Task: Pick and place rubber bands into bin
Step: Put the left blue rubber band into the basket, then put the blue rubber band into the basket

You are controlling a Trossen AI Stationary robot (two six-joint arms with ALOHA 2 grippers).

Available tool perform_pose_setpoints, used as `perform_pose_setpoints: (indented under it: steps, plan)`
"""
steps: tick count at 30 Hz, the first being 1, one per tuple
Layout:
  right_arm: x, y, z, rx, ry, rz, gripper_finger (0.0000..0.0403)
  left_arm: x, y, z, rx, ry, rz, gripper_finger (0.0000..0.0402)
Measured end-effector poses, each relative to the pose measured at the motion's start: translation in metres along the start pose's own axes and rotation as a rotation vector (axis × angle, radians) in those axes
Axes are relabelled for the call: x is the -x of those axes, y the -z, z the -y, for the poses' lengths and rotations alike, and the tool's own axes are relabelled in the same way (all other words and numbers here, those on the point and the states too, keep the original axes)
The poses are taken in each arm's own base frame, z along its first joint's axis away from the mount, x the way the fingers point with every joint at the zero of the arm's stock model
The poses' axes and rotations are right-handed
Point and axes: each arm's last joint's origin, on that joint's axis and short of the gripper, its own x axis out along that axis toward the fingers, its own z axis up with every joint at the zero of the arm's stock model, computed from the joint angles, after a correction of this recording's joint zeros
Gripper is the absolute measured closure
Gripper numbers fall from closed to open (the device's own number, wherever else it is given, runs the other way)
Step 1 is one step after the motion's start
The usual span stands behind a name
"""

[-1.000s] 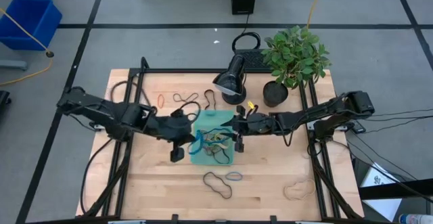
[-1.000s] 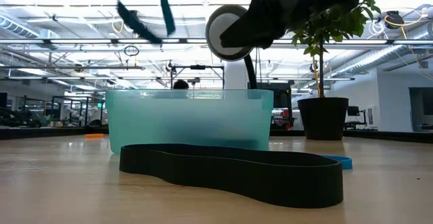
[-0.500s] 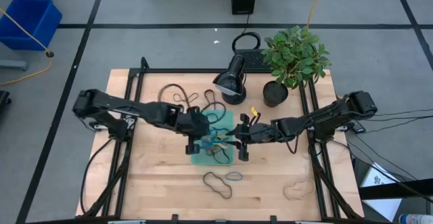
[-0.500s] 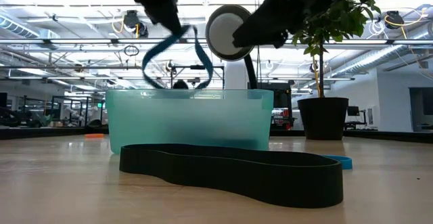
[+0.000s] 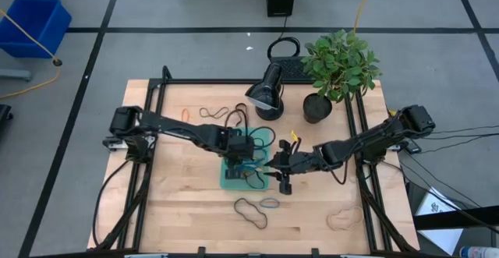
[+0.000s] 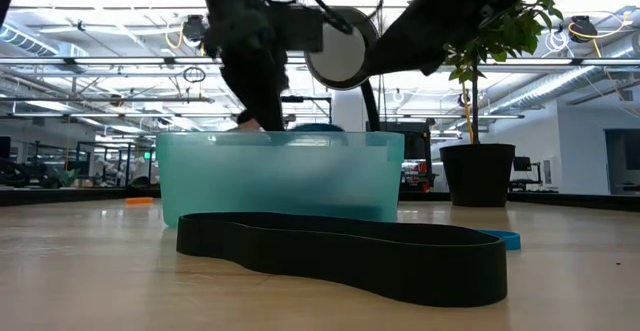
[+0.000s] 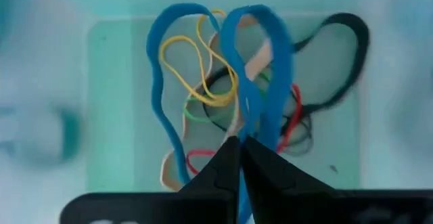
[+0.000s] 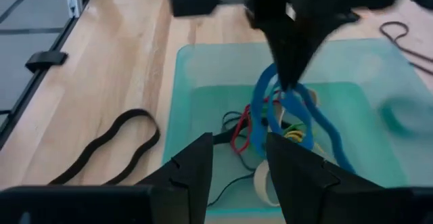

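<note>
**Blue band over the bin, strays left on the table**

High view: the bin (image 5: 234,182) holds several rubber bands (image 5: 251,174); a black loop (image 5: 251,210) and others lie outside, so work remains.

Left wrist view: the left gripper (image 7: 241,158), closed, pinches a blue band (image 7: 260,82) above the pile.

Right wrist view: the right gripper (image 8: 240,160) hangs open and empty at the bin's right rim.

A robotics laboratory in a large open industrial hall: two dark arms are mounted on a black metal frame (image 5: 164,94) around a pale wooden surface (image 5: 187,211), which stands on grey floor tiles marked with black lines. Seen at table height, exposed ceiling trusses (image 6: 100,66), strip lighting and rows of equipment fill the background. A blue tub (image 5: 33,24) sits at 10 o'clock, a potted plant (image 5: 337,67) at 1 o'clock.
</note>
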Motion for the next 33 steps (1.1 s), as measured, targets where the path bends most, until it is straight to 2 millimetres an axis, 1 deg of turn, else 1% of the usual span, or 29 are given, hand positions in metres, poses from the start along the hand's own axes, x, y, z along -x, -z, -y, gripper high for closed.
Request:
perform_pose_setpoints:
  steps: [4,6,12,18,23,29,33]
  plan:
    - [0.001,0.002,-0.004,-0.01,-0.007,-0.016,0.0271,-0.012,0.0,-0.004,0.0,-0.006,-0.025,0.0395]
    - [0.001,0.003,-0.006,-0.013,-0.012,-0.021,0.0271,-0.014,0.0,-0.006,0.009,-0.011,-0.029,0.0395]
    - [0.002,0.004,-0.006,-0.103,-0.02,-0.025,0.0271,-0.01,0.0,-0.012,0.038,-0.02,-0.022,0.0355]
    - [0.002,0.004,-0.006,-0.106,-0.02,-0.024,0.0271,-0.009,0.0,-0.014,0.041,-0.064,-0.016,0.0323]
    - [0.001,0.003,-0.005,-0.072,-0.016,-0.023,0.0271,-0.009,0.0,-0.014,0.038,-0.064,-0.014,0.0315]
    - [0.005,0.004,-0.012,0.042,-0.029,-0.018,0.0271,0.011,0.0,-0.015,0.034,-0.074,0.018,0.0314]
    - [0.01,0.003,-0.023,0.114,0.038,-0.011,0.0271,0.028,-0.001,-0.016,0.027,-0.089,0.073,0.0314]
